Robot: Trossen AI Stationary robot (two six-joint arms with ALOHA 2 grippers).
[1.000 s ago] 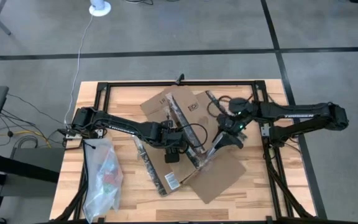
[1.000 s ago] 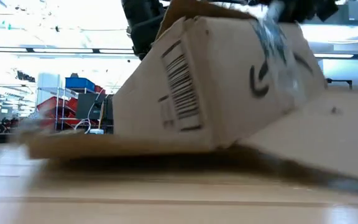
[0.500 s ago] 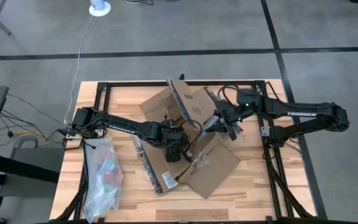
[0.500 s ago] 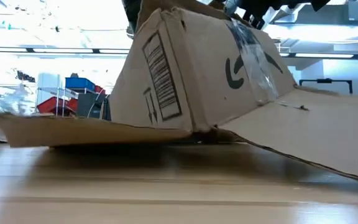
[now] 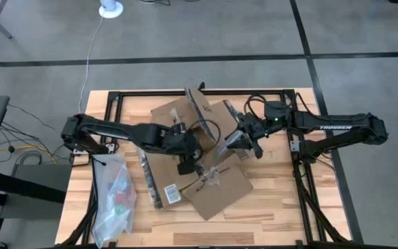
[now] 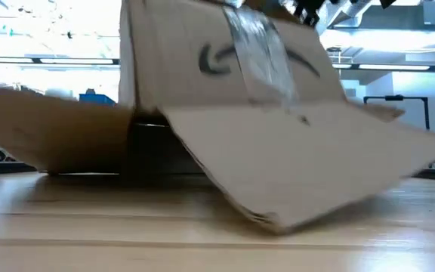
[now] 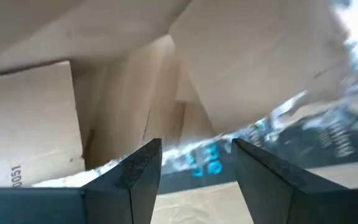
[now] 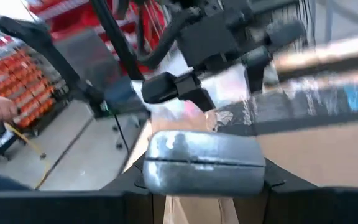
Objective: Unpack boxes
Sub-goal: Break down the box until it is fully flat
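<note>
The brown cardboard box (image 5: 192, 149) stands mid-table with its flaps spread; its smile-arrow wall (image 6: 240, 60) faces the near edge, and one flap (image 6: 300, 162) slopes down to the table. The barcode label (image 5: 171, 193) lies on a near-left flap. My left gripper (image 5: 187, 163) is open over the box's inside, pointing down; crumpled tape (image 7: 197, 158) shows between its fingers, and I cannot tell whether they touch it. My right gripper (image 5: 231, 142) is shut at the box's upper right edge. My right gripper holds a grey metal box cutter at the box's right side, where the dark tape strip (image 5: 221, 146) runs. The fingers come slanting down from the table's right. The cutter shows between the fingers. The box's bottom stays on the table.
A clear plastic zip bag (image 5: 114, 197) with coloured contents lies at the table's near left. Cables (image 5: 254, 107) loop on the far right of the table. A black frame (image 5: 185, 92) borders the far edge. Bare wood shows along the near edge.
My right gripper has gone toward the far edge and then left, dragging the box. The box has turned about and slid left; from tilted it now stands upright, its smile-arrow wall toward the near edge. My left gripper has shifted slightly left with it.
</note>
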